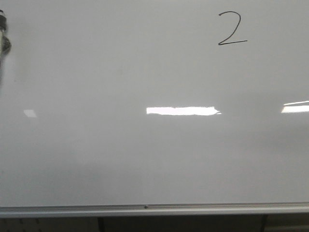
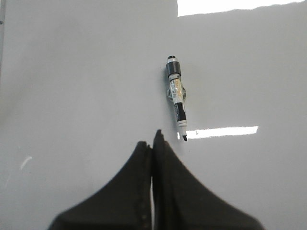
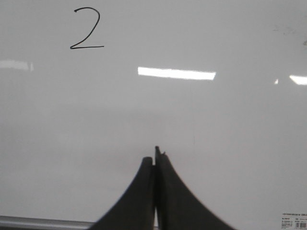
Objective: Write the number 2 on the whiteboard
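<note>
A thin black hand-drawn number 2 point(image 1: 231, 29) stands near the far right of the large glossy whiteboard point(image 1: 120, 159); it also shows in the right wrist view point(image 3: 87, 29). A black-and-white marker point(image 2: 176, 96) lies uncapped on the whiteboard point(image 2: 72, 86), tip towards my left gripper point(image 2: 152, 141), a little apart from it. Part of the marker point(image 1: 4, 36) shows at the far left edge of the front view. The left gripper is shut and empty. My right gripper point(image 3: 154, 158) is shut and empty over bare board point(image 3: 216, 143), well away from the 2.
A silver aluminium rail point(image 1: 154, 210) runs along the board's near edge, also seen in the right wrist view point(image 3: 43, 222). Bright rectangular light reflections point(image 1: 181, 110) lie across the board. A small printed label point(image 3: 293, 221) sits in one board corner.
</note>
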